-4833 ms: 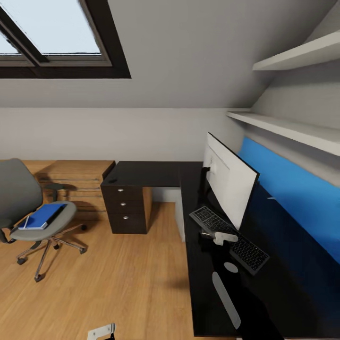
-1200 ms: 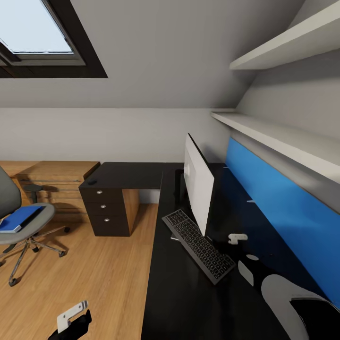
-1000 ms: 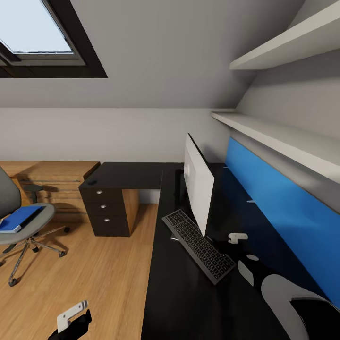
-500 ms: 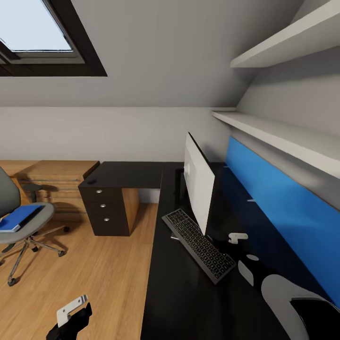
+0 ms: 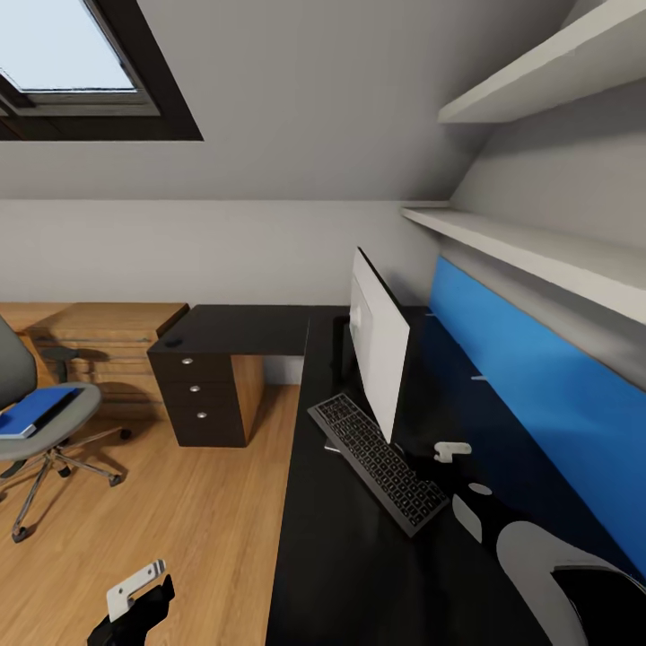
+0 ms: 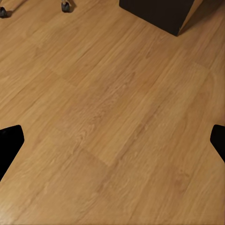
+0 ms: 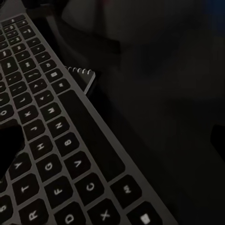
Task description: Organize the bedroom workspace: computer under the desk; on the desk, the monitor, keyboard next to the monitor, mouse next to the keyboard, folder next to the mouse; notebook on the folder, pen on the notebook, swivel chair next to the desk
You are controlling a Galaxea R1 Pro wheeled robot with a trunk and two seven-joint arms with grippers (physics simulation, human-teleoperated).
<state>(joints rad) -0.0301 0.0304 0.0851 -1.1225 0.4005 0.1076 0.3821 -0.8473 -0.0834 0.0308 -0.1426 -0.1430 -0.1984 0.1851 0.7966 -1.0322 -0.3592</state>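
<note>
Head view: we see the keyboard [image 5: 379,462] lying on the tabletop [image 5: 350,574] just beside the monitor [image 5: 378,344], so we judge the keyboard step as good as done. The mouse [image 5: 172,343] sits well apart from the keyboard, on the far wing above the drawer unit [image 5: 202,401], so next we'd go fetch it. The folder [image 5: 31,410] waits on the swivel chair [image 5: 40,413]. Left end effector [image 5: 135,592] hangs over the floor [image 5: 197,511]; right end effector [image 5: 451,450] is near the keyboard, behind the monitor. Left wrist view: floor planks, the chair's castors [image 6: 65,6], fingers spread w/ nothing held. Right wrist view: keycaps close up [image 7: 51,150], fingertips spread, empty.
</note>
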